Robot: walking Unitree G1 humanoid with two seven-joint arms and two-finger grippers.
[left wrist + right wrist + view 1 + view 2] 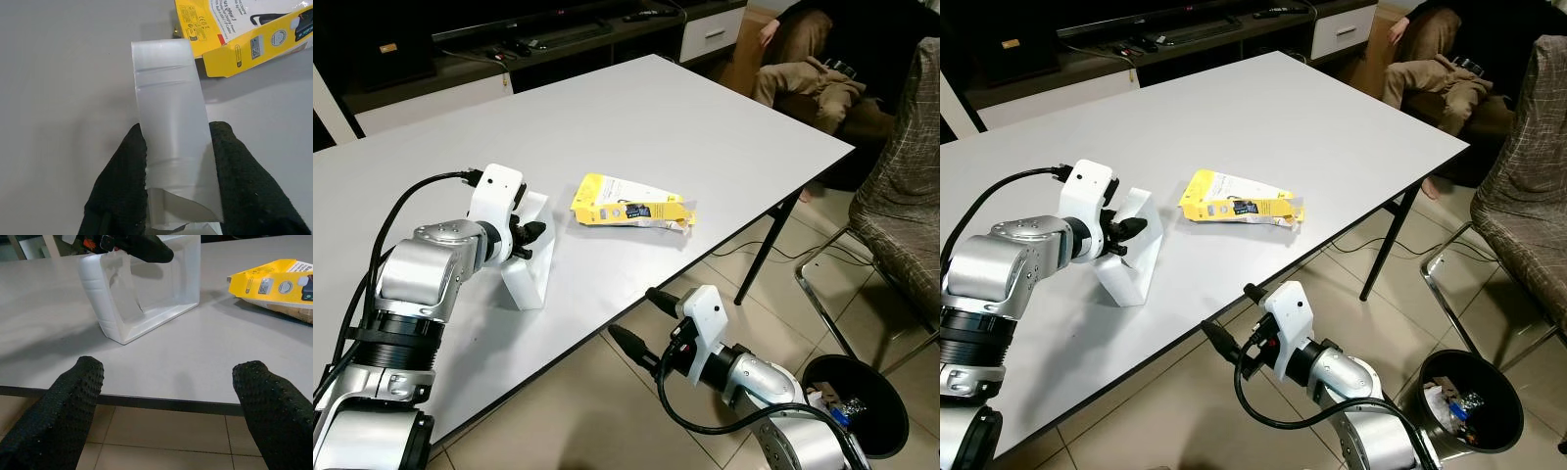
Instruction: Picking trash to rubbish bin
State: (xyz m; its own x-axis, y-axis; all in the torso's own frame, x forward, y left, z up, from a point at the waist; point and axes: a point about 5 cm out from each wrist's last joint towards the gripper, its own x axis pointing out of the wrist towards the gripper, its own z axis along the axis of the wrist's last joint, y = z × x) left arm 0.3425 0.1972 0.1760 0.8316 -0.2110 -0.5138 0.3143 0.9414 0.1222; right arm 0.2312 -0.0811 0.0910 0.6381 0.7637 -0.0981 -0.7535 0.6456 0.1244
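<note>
Gripping the white tray at frame centre-left, the left tool pinches it; the right tool hangs spread just off the desk's edge.

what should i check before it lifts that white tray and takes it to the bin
1. Grip: left gripper shut on the white tray, a finger on each side of its wall: ok.
2. Tray position: tilted up on one edge on the table: ok.
3. Yellow packet: lies apart from the tray: ok.
4. Right gripper: open, just off the table edge, holding nothing: ok.
5. Bin: on the floor to the robot's right, open, already holding rubbish: ok.
6. Grip firmness: cannot tell.
</note>
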